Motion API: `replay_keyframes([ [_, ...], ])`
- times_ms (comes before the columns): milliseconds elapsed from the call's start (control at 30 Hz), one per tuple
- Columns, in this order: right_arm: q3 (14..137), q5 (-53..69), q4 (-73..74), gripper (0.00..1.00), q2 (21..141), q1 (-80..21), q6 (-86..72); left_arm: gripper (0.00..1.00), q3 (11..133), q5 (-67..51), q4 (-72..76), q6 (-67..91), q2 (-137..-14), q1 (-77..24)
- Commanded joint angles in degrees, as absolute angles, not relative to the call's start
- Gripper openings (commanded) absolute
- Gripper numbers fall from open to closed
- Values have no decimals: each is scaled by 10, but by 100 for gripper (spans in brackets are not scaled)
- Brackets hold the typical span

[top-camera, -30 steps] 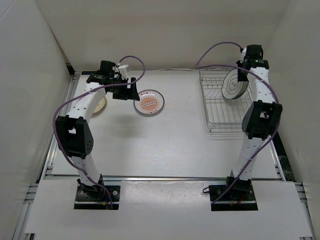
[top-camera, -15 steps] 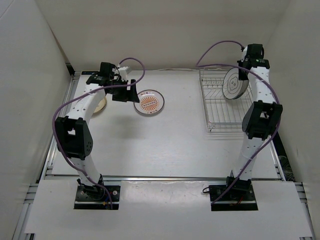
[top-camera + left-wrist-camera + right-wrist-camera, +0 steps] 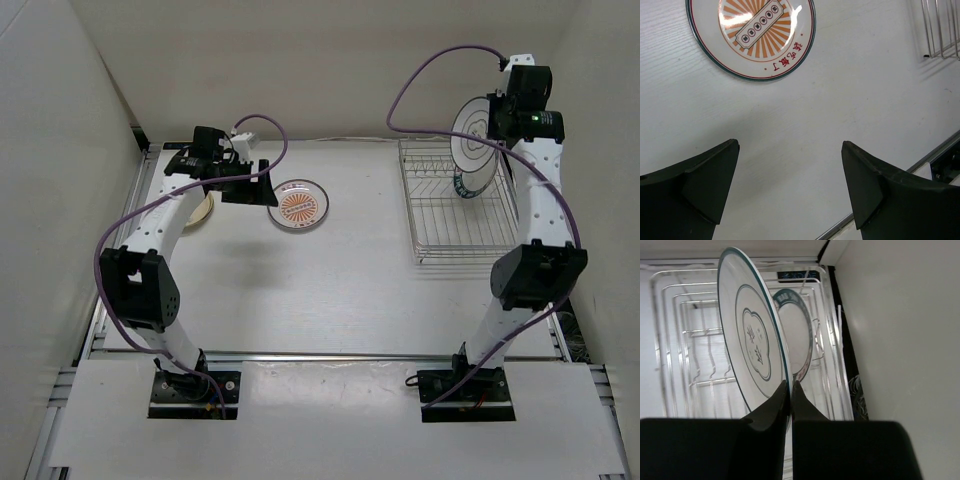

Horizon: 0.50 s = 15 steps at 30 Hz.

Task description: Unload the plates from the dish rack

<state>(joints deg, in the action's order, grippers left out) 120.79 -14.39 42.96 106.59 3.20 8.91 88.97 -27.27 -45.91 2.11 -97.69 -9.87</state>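
My right gripper [image 3: 492, 132] is shut on the rim of a white plate with a thin dark-blue rim [image 3: 470, 135] and holds it upright above the dish rack [image 3: 440, 215]. In the right wrist view the fingers [image 3: 790, 382] pinch this plate's [image 3: 752, 340] lower edge. A second plate with a blue patterned rim [image 3: 796, 335] stands upright in the rack [image 3: 670, 340] behind it and also shows in the top view [image 3: 468, 186]. A white plate with orange-red pattern [image 3: 300, 204] lies flat on the table. My left gripper [image 3: 246, 186] is open and empty beside it [image 3: 790, 145], the plate [image 3: 751, 35] ahead of its fingers.
A cream-yellow plate [image 3: 201, 208] lies at the table's far left, half hidden under my left arm. White walls close in the table on the left, back and right. A corner of the rack [image 3: 940, 30] shows in the left wrist view.
My right gripper has lifted the white plate up out of the rack, uncovering a second plate behind it. My left gripper has shifted slightly left, away from the orange-red plate.
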Motion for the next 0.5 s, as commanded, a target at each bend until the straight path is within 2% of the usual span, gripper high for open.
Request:
replay_keyframes([
  [0, 1179, -91, 424, 0, 1015, 28, 58, 94, 883, -308, -454, 14, -940, -98],
  [100, 1152, 51, 453, 0, 994, 22, 34, 94, 883, -351, -454, 14, -940, -98],
  [167, 1127, 159, 478, 0, 986, 22, 27, 98, 883, -394, -454, 14, -946, -98],
  [200, 1114, 223, 485, 0, 986, 22, 20, 99, 883, -410, -454, 19, -946, -98],
  [233, 1099, 354, 493, 0, 986, 16, 20, 99, 878, -428, -454, 19, -951, -98],
  [267, 1067, 411, 508, 0, 986, 10, 20, 99, 878, -446, -454, 19, -958, -98],
  [367, 1015, 556, 546, 0, 986, -32, 54, 99, 873, -520, -454, 19, -973, -98],
  [467, 986, 598, 558, 0, 998, -83, 64, 99, 868, -584, -460, 14, -987, -98],
])
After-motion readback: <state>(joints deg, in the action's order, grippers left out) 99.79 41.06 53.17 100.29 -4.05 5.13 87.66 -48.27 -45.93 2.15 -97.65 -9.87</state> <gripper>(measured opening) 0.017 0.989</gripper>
